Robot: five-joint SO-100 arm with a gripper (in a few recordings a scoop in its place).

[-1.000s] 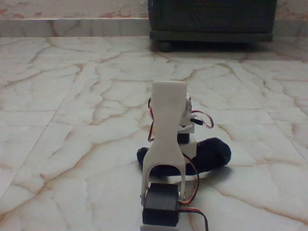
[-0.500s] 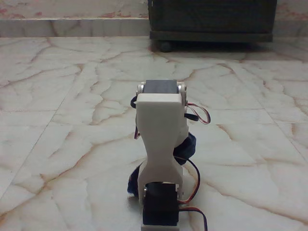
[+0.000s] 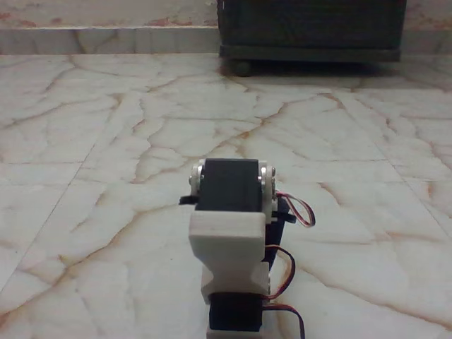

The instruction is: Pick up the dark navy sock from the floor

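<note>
The white arm stands folded near the bottom middle of the fixed view, with a black servo (image 3: 227, 187) on top of its white link (image 3: 229, 247). This link blocks the gripper from sight. The dark navy sock is mostly hidden; the floor (image 3: 106, 141) on both sides of the arm lies bare. A small dark bit (image 3: 285, 212) of the sock pokes out to the right of the link, by the red wires.
A dark wooden cabinet (image 3: 311, 28) on round feet (image 3: 242, 68) stands at the back, right of centre. A low marble step (image 3: 106, 39) runs along the wall behind. Open floor lies to the left, to the right and beyond the arm.
The arm has folded back towards the camera. The sock, lying on the floor behind it a second ago and then hanging raised at its sides, is now mostly out of sight.
</note>
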